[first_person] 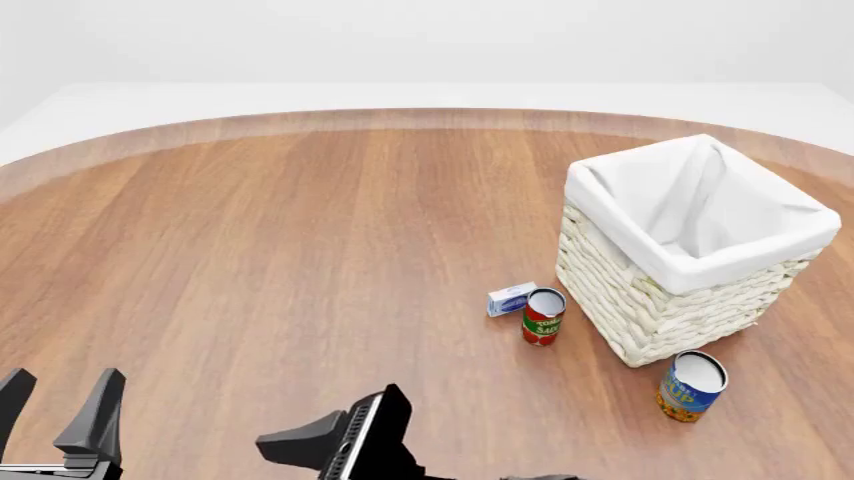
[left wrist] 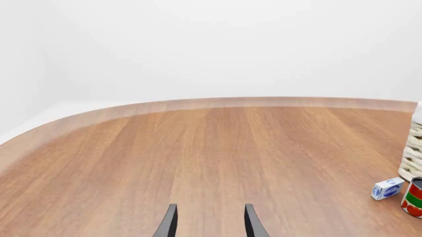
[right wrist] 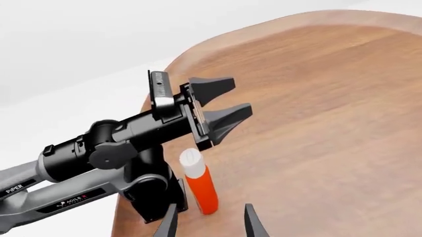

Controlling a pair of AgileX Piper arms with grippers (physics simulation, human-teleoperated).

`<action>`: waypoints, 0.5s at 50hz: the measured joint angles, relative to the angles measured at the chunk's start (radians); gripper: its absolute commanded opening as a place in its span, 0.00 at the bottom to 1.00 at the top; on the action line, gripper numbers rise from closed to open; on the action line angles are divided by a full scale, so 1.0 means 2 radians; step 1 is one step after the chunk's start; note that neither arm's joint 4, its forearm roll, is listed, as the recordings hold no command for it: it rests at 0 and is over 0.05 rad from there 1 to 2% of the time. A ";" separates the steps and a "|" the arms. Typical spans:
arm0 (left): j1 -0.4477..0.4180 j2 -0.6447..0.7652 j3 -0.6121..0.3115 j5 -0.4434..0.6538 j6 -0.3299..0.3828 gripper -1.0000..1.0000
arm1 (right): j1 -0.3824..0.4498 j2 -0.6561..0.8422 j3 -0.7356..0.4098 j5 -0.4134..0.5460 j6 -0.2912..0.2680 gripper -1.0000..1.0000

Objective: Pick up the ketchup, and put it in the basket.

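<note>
The ketchup (right wrist: 199, 183), a red-orange bottle with a white cap, shows only in the right wrist view. It stands upright on the table close to the base of the left arm. My right gripper (right wrist: 211, 224) is open, and the bottle sits just ahead of its fingertips, not between them. In the front view the right gripper (first_person: 300, 440) lies low at the near edge, pointing left. My left gripper (first_person: 60, 395) is open and empty at the near left; it also shows as the left gripper (right wrist: 238, 95) above the bottle. The basket (first_person: 641, 300) stands at the right.
A red-and-green can (first_person: 542, 316) and a small blue-and-white box (first_person: 510, 298) sit just left of the basket. A blue-and-orange can (first_person: 691, 386) stands in front of it. The left arm's links (right wrist: 99, 148) crowd the space beside the bottle. The table's rounded edge (first_person: 400, 118) runs along the far side.
</note>
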 measured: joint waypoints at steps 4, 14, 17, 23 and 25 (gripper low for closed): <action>0.000 0.000 0.000 0.000 0.000 1.00 | 0.008 0.005 -0.005 0.000 0.008 1.00; 0.000 0.000 0.000 0.000 0.000 1.00 | 0.029 0.021 -0.014 -0.006 0.030 1.00; 0.000 0.000 0.000 0.000 0.000 1.00 | 0.033 0.025 -0.017 -0.007 0.036 1.00; 0.000 0.000 0.000 0.000 0.000 1.00 | 0.042 0.035 -0.024 -0.007 0.046 1.00; 0.000 0.000 0.000 0.000 0.000 1.00 | 0.045 0.037 -0.027 -0.006 0.048 1.00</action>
